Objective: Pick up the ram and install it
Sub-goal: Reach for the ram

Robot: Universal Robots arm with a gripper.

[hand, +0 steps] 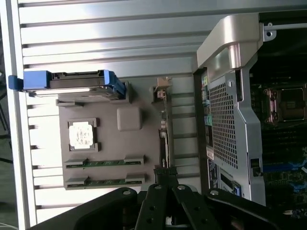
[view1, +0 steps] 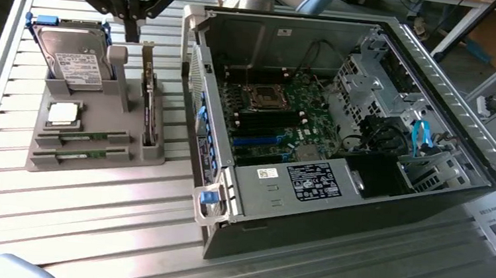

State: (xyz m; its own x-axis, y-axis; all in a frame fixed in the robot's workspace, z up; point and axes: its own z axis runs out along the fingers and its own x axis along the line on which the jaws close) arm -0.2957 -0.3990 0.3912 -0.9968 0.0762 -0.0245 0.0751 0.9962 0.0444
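Slatted metal table [view1: 90,226] [hand: 96,43] under everything. Toward the exterior view's right, open computer case [view1: 358,207] [hand: 230,110], motherboard exposed. Beside it, grey holder [view1: 117,133] [hand: 128,119] with upright hard drive [view1: 76,56] [hand: 72,81], expansion card [view1: 148,104] [hand: 164,129] on edge, processor [view1: 63,114] [hand: 81,135] lying flat. Above hard drive and card, gripper [view1: 133,36] [hand: 165,171], fingers pressed together, nothing pinched. Well apart from it, in the holder's end slots, first ram stick [view1: 82,140] [hand: 105,163] and second ram stick [view1: 78,157] [hand: 105,181], flat, side by side

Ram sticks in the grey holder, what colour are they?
The ram sticks are green, clearest in the wrist view.
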